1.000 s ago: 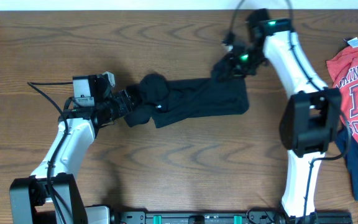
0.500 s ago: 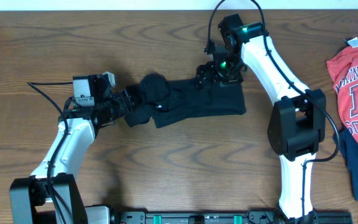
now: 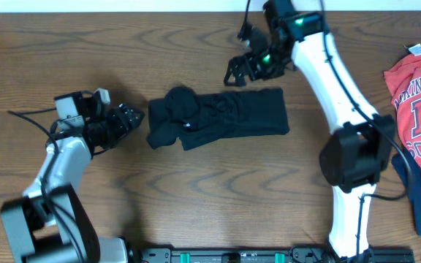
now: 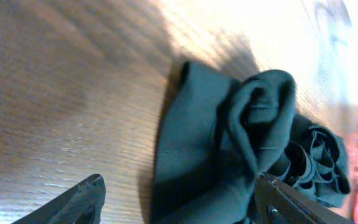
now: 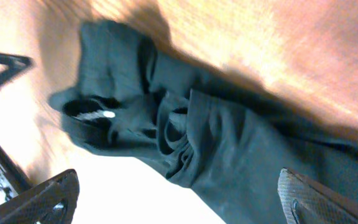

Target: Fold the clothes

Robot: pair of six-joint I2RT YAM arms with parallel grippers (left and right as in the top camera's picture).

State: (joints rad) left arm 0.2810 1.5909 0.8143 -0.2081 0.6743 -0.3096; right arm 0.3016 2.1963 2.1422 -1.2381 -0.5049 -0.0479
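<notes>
The clothes, a black T-shirt (image 3: 221,117), lie on the wooden table as a folded band with a bunched lump at the left end. My left gripper (image 3: 136,117) stands open just left of that lump, apart from it. In the left wrist view the rolled cloth (image 4: 229,143) fills the space ahead of the left gripper (image 4: 179,208). My right gripper (image 3: 240,71) hangs open beyond the band's far edge, holding nothing. In the right wrist view the shirt (image 5: 229,143) lies below the right gripper (image 5: 179,202), with its white neck label (image 5: 98,115) showing.
A red T-shirt with white lettering (image 3: 419,88) lies at the table's right edge, with a navy garment (image 3: 415,190) under it. The right arm's upright base (image 3: 357,153) stands between those and the black shirt. A black rail (image 3: 232,256) runs along the near edge.
Both grippers have let go of the shirt. The left one pulled back to the left; the right one opened and rose toward the far edge. The shirt settled into a flatter band.
</notes>
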